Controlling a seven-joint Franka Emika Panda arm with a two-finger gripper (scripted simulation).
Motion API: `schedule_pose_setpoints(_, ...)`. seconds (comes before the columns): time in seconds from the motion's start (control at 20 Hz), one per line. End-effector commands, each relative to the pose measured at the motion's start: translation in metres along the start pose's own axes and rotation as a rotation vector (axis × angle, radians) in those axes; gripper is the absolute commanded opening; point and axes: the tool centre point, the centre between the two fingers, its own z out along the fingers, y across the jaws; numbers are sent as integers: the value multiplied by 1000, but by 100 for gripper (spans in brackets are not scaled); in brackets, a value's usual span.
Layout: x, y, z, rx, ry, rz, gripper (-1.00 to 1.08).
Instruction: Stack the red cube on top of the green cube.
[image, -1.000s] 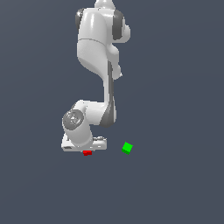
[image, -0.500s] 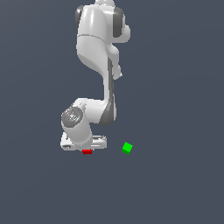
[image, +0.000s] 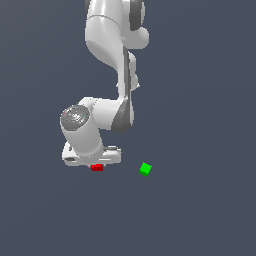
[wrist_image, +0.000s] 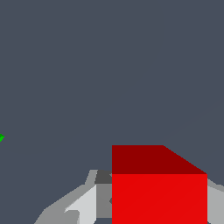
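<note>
The exterior view looks from well back and high, facing down on the dark floor, with the arm (image: 107, 75) reaching down from twelve o'clock, the red cube (image: 97, 167) near centre and the green cube (image: 145, 169) at its three o'clock. The wrist view sits very close behind the gripper (wrist_image: 144, 205), facing along the fingers (wrist_image: 83, 205) toward the floor. Both views share the red cube (wrist_image: 157, 188) and the green cube (wrist_image: 1, 138), the latter only a sliver at nine o'clock.

Plain dark grey-blue ground (image: 200, 210) fills both views; no other objects visible.
</note>
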Motion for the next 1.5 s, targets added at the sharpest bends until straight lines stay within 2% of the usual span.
schedule_pose_setpoints(0.0, 0, 0, -13, 0, -1, 0, -100)
schedule_pose_setpoints(0.45, 1, 0, -23, 0, 0, 0, -100)
schedule_pose_setpoints(0.7, 1, -17, -18, 0, 0, 0, -100)
schedule_pose_setpoints(0.95, 0, -57, -7, 0, 0, 0, -100)
schedule_pose_setpoints(1.45, 2, -165, 24, 0, 0, 0, -100)
